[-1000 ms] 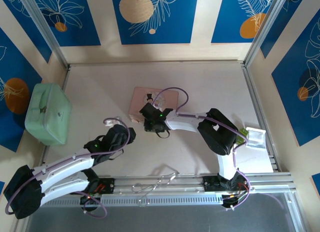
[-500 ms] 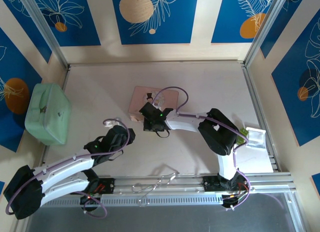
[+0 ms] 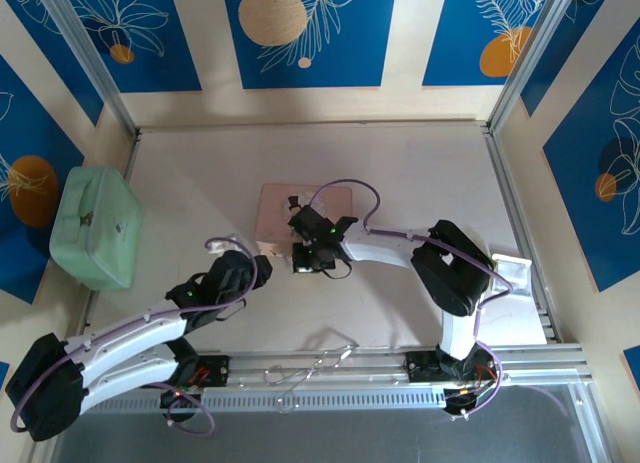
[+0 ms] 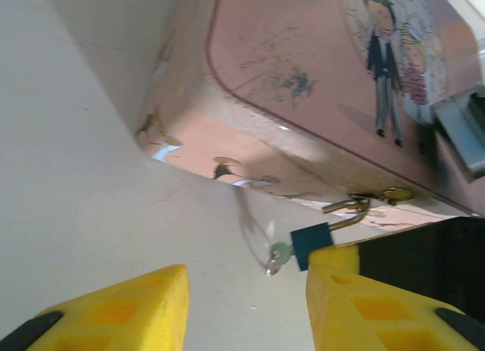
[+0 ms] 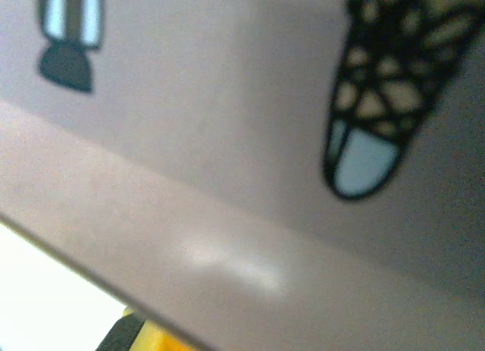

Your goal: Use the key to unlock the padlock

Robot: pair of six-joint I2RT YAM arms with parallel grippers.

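Nearest, the left claw [image 4: 246, 305] hangs low over the table [image 3: 420, 173], its yellow fingers apart and gripping nothing. Just beyond one fingertip sits the little blue padlock [image 4: 311, 245], its shackle reaching up to a brass clasp on the near side of the pink tin [image 3: 280, 208], with a key [image 4: 278, 254] touching it. The right claw [image 3: 307, 259] is pressed together at the tin's near edge. Off left sits a green case [image 3: 95, 228].

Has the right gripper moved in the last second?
Yes. Judged against the fixed green case in the top view, the right gripper has shifted a little toward the near edge of the pink tin.
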